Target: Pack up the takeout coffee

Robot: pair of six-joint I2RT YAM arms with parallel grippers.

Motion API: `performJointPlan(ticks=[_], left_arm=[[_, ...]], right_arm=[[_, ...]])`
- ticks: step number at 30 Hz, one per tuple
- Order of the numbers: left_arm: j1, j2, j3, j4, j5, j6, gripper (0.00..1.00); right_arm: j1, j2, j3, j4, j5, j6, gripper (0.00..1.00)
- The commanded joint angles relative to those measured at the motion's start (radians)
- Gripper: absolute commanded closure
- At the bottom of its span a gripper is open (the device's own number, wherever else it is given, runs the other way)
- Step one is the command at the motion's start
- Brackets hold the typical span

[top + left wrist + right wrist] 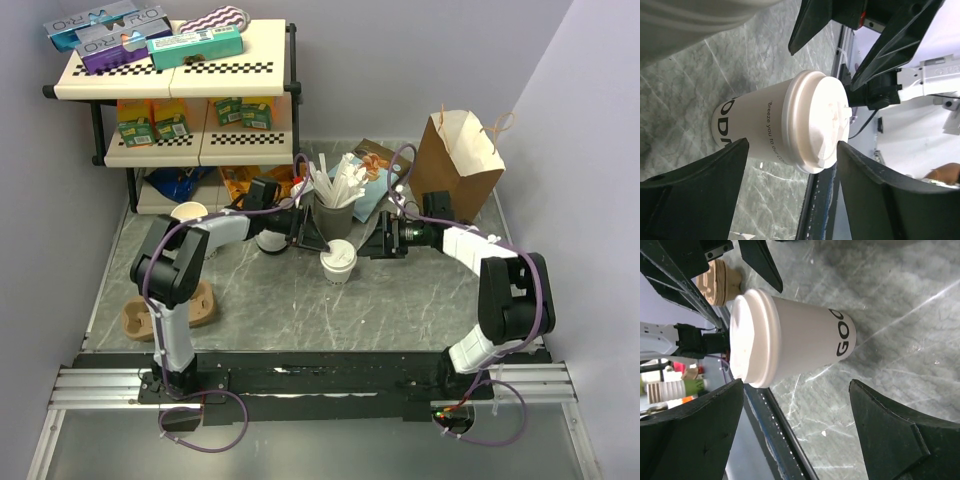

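The takeout coffee [339,262], an off-white paper cup with a white sip lid, stands upright on the marble table [400,300] in front of the straw holder [335,205]. My left gripper [308,236] is just to its left and my right gripper [378,240] just to its right, both aimed at it. In the left wrist view the cup [785,127] lies beyond the open gripper [790,167], touching neither finger. In the right wrist view the cup [795,340] also sits ahead of the open gripper [795,400], untouched.
A brown paper bag [455,155] stands open at the back right. A cardboard cup carrier [195,305] lies at the front left. Loose lids [270,240] and a cream cup stack [190,212] are beside the left arm. A shelf [175,100] of boxes is at the back left.
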Motion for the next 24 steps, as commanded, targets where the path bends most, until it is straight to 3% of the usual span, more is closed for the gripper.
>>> performJointPlan(ticks=[1,9,14,18,24], left_arm=[[0.006,-0.077,0.052,-0.102,-0.018,0.095,0.23],[0.018,-0.154,0.087,-0.366,-0.117,0.320,0.22],[0.017,-0.224,0.049,-0.420,-0.156,0.411,0.22],[0.011,-0.266,0.036,-0.439,-0.177,0.427,0.22],[-0.029,-0.303,-0.031,-0.338,-0.255,0.370,0.22]], right_arm=[[0.002,-0.071,0.008,0.035,0.009,-0.007,0.08],[0.004,-0.219,-0.020,-0.046,0.081,-0.097,0.08],[0.004,-0.266,-0.037,-0.067,0.123,-0.146,0.09],[0.004,-0.207,-0.014,-0.018,0.139,-0.096,0.11],[0.007,-0.055,0.057,0.091,0.143,0.038,0.14]])
